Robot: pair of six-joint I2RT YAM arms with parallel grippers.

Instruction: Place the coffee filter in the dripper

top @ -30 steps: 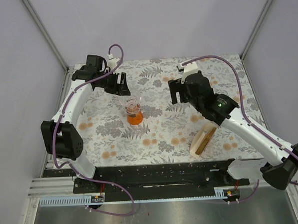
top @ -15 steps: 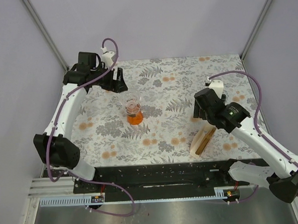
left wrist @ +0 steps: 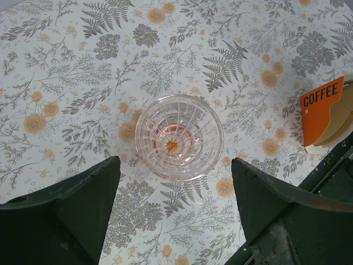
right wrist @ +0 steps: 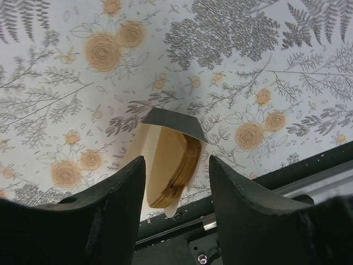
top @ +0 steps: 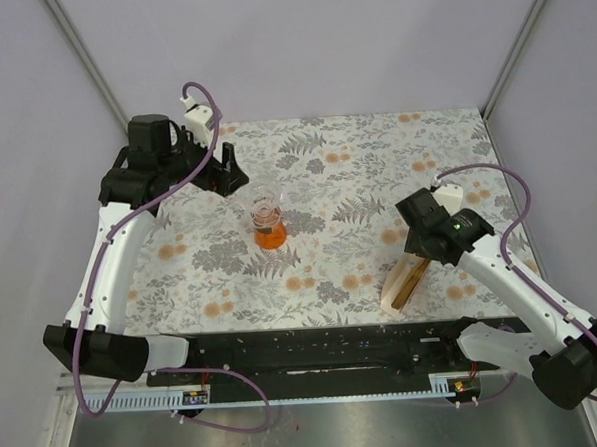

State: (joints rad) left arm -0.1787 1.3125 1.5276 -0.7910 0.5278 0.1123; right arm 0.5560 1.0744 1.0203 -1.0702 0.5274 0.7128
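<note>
The dripper [top: 267, 221], a clear ribbed funnel on an orange base, stands upright mid-table. In the left wrist view the dripper [left wrist: 178, 137] is seen from above and looks empty. My left gripper [top: 226, 171] hangs behind and left of it; in its own view the left gripper [left wrist: 174, 185] is open and empty. My right gripper [top: 420, 245] hovers over the beige holder [top: 406, 283], open and empty [right wrist: 176, 165]. The stack of brown papers [right wrist: 182, 163] shows between its fingers. No single coffee filter lies apart from that stack.
The holder also shows at the right edge of the left wrist view [left wrist: 325, 113], with an orange COFFEE label. A black rail [top: 315, 348] runs along the table's near edge, just in front of the holder. Frame posts and grey walls stand around the floral table.
My right arm has swung from the table's middle back to the front right, over the holder. My left arm has drawn back to the left, away from the dripper.
</note>
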